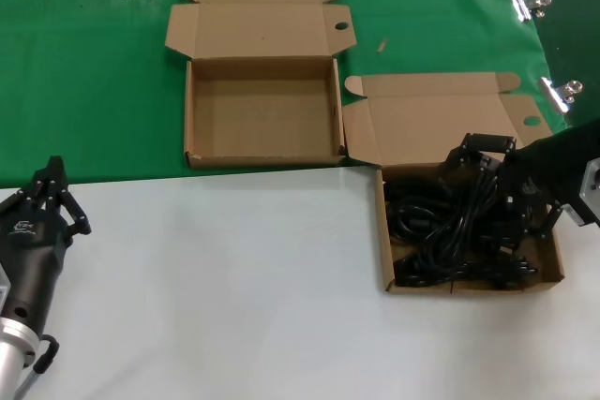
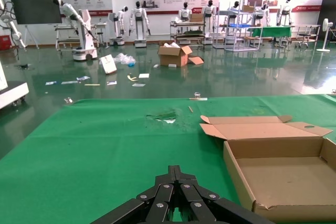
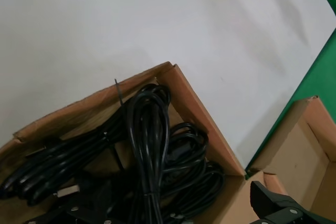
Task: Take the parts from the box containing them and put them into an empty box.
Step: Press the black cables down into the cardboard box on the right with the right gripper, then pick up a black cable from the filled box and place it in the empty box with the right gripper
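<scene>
Right gripper [image 1: 487, 170] sits in the full box [image 1: 553, 274] at 4 o'clock, over the cords [image 1: 450, 231]; it is open, not yet holding a bundle. Best lift straight, clear the wall, carry toward 11 o'clock to the empty box [image 1: 192, 119]. Left gripper [image 1: 54, 196] idles at 8 o'clock, closed, empty.

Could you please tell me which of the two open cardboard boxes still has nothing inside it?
The empty box on the green cloth, nearer the robot's left, shows only bare cardboard. The other box, under the right gripper, holds black power cords.
</scene>
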